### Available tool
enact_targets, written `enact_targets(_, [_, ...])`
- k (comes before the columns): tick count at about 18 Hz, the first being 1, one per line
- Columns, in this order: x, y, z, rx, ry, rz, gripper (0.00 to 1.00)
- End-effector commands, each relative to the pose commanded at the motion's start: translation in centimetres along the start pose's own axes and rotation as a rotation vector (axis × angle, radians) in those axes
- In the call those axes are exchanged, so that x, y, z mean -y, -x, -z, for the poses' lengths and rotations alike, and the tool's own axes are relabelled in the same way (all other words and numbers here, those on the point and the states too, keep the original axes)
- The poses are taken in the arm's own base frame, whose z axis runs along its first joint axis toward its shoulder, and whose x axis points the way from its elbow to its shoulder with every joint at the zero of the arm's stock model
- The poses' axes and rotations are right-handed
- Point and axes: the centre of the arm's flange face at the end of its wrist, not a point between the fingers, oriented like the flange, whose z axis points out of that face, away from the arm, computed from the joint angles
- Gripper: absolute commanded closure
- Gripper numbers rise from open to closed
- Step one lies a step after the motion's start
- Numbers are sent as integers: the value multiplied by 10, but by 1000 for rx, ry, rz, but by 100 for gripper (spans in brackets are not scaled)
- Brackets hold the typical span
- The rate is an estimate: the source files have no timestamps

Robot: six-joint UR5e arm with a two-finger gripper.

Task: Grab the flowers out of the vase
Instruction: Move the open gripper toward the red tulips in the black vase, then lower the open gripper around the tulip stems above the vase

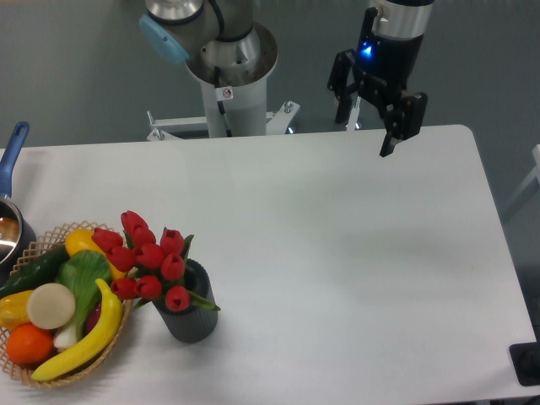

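The flowers [150,257], a bunch of red closed tulip buds with green leaves, stand in the vase [192,315], a short dark grey ribbed cylinder near the table's front left. The bunch leans left toward the basket. My gripper [364,137] hangs open at the far back of the table, right of centre, well away from the flowers, with nothing between its fingers.
A wicker basket [51,238] of fruit and vegetables sits directly left of the vase, touching the flowers. A blue-handled metal pot [10,221] is at the left edge. The robot's base column [229,84] stands behind the table. A dark object [527,363] sits at the front right corner.
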Motion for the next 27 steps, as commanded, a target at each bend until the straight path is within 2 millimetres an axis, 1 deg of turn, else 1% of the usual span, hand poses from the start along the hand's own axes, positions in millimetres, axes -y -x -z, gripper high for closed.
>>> enact_targets(5, [13, 5, 1, 46, -75, 159, 0])
enact_targets(8, [27, 9, -4, 63, -130, 231, 0])
enact_targets(9, [27, 10, -11, 60, -156, 259, 0])
enact_targets(12, [28, 3, -28, 90, -248, 254, 0])
enact_targets(14, [29, 0, -36, 91, -258, 274, 0])
enact_targets(16, [40, 1, -40, 75, -266, 307, 0])
enact_targets(18, [58, 6, -48, 49, -283, 304, 0])
enact_targets(19, [63, 7, -51, 40, -293, 307, 0])
enact_targets(22, [70, 7, -61, 28, -298, 302, 0])
enact_targets(27, [87, -7, -78, 14, -303, 254, 0])
